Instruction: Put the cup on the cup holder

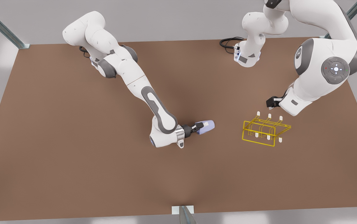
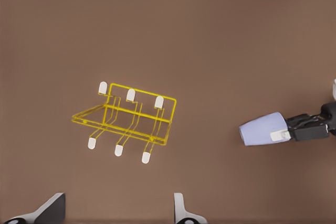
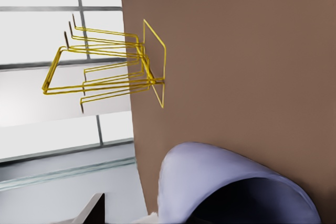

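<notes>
The lavender-blue cup is held sideways in the air above the table's middle, with my right gripper shut on its rim. Its base points toward the cup holder, a yellow wire rack with white-tipped pegs on the front view's right. The right wrist view looks past the cup and its dark inside to the cup holder. My left gripper hovers open just behind the rack. The left wrist view shows its fingertips, the cup holder, and, farther off, the cup.
The brown table spreads wide around both arms. A black cable lies at the back by the arm base. Metal frame posts stand at the table's front edge and back corners.
</notes>
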{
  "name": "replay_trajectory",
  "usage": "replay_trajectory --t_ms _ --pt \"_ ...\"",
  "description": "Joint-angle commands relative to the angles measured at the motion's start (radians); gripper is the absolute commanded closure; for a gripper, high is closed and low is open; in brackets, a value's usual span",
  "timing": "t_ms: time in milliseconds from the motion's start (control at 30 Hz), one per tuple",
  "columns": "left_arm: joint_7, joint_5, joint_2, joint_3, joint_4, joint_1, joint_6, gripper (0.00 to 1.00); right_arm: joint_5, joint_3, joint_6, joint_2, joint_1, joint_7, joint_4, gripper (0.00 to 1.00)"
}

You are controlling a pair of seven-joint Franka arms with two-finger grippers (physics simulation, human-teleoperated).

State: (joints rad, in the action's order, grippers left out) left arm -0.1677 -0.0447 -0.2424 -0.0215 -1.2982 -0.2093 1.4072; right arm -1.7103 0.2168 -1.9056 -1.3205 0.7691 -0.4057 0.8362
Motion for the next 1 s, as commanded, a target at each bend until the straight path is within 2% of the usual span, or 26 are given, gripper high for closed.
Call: replay_trajectory --t_ms 0,100,167,233,300,333,367,400,433,467,500,567,600,633,667,700,800,833,867,967 --pt "-0.006 0.000 0.000 0.000 0.000 -0.005 -0.001 0.00 0.001 0.009 -0.007 0.001 -0.001 -0.074 0.000 0.00" --pt "-0.007 0.000 0.000 0.000 0.000 -0.015 0.006 0.00 0.001 0.009 0.005 0.004 -0.037 -0.143 0.000 0.00" --pt "0.011 0.009 -0.023 0.002 0.002 -0.077 0.013 0.00 0.038 0.009 0.059 0.020 -0.093 -0.162 0.001 0.00" --pt "0.195 0.020 -0.126 0.009 0.004 -0.243 0.087 0.00 0.080 0.007 0.145 0.027 -0.142 -0.163 0.001 0.00" --pt "0.701 0.045 -0.202 0.009 0.004 -0.288 0.168 0.00 0.153 0.007 0.256 0.046 -0.217 -0.165 0.003 0.00" --pt "0.786 0.065 -0.241 0.032 0.004 -0.300 0.182 0.00 0.226 0.013 0.330 0.102 -0.287 -0.173 0.007 0.00" --pt "0.804 0.129 -0.265 0.041 0.002 -0.317 0.243 0.00 0.504 0.023 0.385 0.211 -0.388 -0.171 0.007 0.00" --pt "0.795 0.085 -0.273 0.041 -0.022 -0.331 0.331 0.00 0.746 0.035 0.427 0.331 -0.425 -0.165 -0.002 0.00" --pt "0.809 0.083 -0.279 0.041 -0.049 -0.328 0.343 0.00 1.053 0.038 0.427 0.484 -0.381 -0.136 -0.006 0.00" --pt "0.895 0.092 -0.308 0.041 -0.064 -0.329 0.369 0.00 1.211 0.035 0.454 0.584 -0.363 -0.052 -0.003 0.00" --pt "0.994 0.128 -0.289 0.041 -0.197 -0.328 0.510 0.00 1.368 0.035 0.525 0.658 -0.356 -0.016 -0.003 0.00" --pt "1.048 0.128 -0.206 0.038 -0.463 -0.325 0.791 0.00 1.483 0.026 0.544 0.719 -0.356 0.011 0.075 0.00" --pt "1.074 0.129 -0.206 0.037 -0.490 -0.323 0.832 0.00 1.549 -0.006 0.527 0.776 -0.358 0.158 0.190 0.00" --pt "1.114 0.128 -0.206 0.037 -0.497 -0.323 0.852 0.00 1.678 -0.118 0.497 0.837 -0.408 0.338 0.272 0.00" --pt "1.149 0.126 -0.206 0.035 -0.515 -0.329 0.877 0.00 1.764 -0.302 0.505 0.987 -0.571 0.441 0.438 0.00" --pt "1.136 0.126 -0.206 0.037 -0.513 -0.354 0.880 0.00 1.764 -0.347 0.508 1.101 -0.698 0.453 0.555 0.00" --pt "1.146 0.048 -0.212 0.038 -0.521 -0.366 0.984 0.00 1.764 -0.343 0.573 1.113 -0.732 0.515 0.492 0.00" --pt "1.209 0.043 -0.216 0.038 -0.526 -0.369 0.997 0.00 1.764 -0.326 0.577 1.109 -0.789 0.455 0.406 0.00" --pt "1.237 0.008 -0.219 0.038 -0.542 -0.369 0.997 0.00 1.767 -0.326 0.579 1.106 -0.804 0.452 0.396 0.00" --pt "1.265 0.006 -0.222 0.038 -0.638 -0.364 1.156 0.00 1.791 -0.326 0.577 1.106 -0.806 0.453 0.394 0.00"
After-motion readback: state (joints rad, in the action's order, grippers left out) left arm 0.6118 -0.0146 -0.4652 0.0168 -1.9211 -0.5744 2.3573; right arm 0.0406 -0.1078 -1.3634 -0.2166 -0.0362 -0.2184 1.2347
